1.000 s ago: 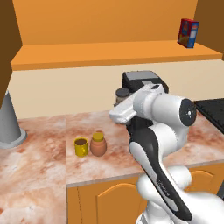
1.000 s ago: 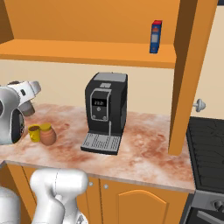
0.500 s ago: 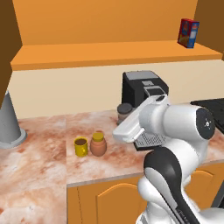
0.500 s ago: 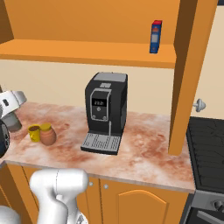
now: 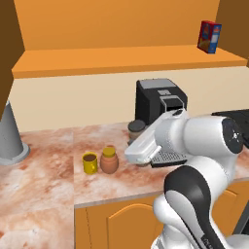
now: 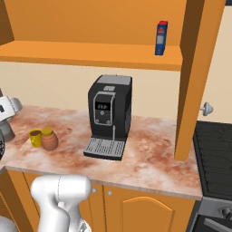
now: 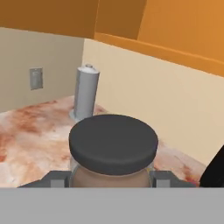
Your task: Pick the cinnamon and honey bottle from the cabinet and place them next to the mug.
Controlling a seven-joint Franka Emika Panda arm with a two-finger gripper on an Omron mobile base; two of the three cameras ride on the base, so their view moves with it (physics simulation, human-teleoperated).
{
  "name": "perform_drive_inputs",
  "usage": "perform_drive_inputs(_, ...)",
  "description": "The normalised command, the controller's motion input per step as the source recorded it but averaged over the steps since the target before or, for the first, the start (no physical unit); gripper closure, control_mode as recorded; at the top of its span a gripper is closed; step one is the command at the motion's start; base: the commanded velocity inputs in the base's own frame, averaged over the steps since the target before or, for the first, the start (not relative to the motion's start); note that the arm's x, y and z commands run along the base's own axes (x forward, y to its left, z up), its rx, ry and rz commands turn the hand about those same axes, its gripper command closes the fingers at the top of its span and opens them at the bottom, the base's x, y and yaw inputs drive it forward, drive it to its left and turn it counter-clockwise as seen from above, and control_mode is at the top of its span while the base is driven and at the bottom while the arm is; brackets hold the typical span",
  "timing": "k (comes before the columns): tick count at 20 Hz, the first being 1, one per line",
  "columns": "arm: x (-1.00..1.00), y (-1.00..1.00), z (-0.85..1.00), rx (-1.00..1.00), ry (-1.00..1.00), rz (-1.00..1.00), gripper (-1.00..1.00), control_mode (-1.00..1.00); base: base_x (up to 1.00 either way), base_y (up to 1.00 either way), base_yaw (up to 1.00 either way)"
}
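Two fingertips (image 7: 52,178) flank the cinnamon (image 7: 113,151) in the hand view, one on each side of its body just under the dark cap, so the gripper's fingers are wide apart around the cinnamon and holding it. From the left base view the cinnamon (image 5: 136,127) shows as a dark cap beyond the end of the white hand, above the counter (image 5: 44,194), just left of the coffee machine (image 5: 158,104) and right of the honey bottle (image 5: 109,160). Honey bottle stands upright on the counter, just beside the mug (image 5: 90,163), on its right; whether they touch, cannot tell. Right base view has the same pair, mug (image 6: 35,137) left, honey bottle (image 6: 49,139) right, near the counter's left end, well apart from the coffee machine (image 6: 110,113). Cabinet (image 5: 121,61) shelf runs above the counter, with a red and blue box (image 5: 209,36) upright at its far right end; same box (image 6: 161,38) stands beside the brown side panel in the right base view. Grey post (image 5: 9,136) stands on the counter at far left, well apart from the mug; in the hand view the post (image 7: 86,92) is upright behind the cinnamon cap, near the wall corner, with an outlet (image 7: 36,78) on the wall to its left. Stove (image 6: 215,154) sits at the right edge.
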Motion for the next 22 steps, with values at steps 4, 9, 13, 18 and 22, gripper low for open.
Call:
perform_drive_inputs(4, -0.23, 0.14, -0.93, 0.51, -0.13, 0.07, 1.0, -1.0, 0.0, 0.0, 0.0)
perform_drive_inputs(9, -0.13, 0.1, -0.92, 0.48, -0.14, 0.06, 1.0, -1.0, 0.0, 0.0, 0.0)
perform_drive_inputs(13, 0.0, 0.0, -0.21, 0.11, -0.03, 0.0, 1.0, -1.0, 0.0, 0.0, 0.0)
perform_drive_inputs(18, 0.02, 0.11, -0.92, 0.0, 0.0, 0.0, 1.0, -1.0, 0.0, 0.0, 0.0)
perform_drive_inputs(22, 0.08, 0.26, -1.0, 0.0, -0.01, 0.0, 1.0, -1.0, 0.0, 0.0, 0.0)
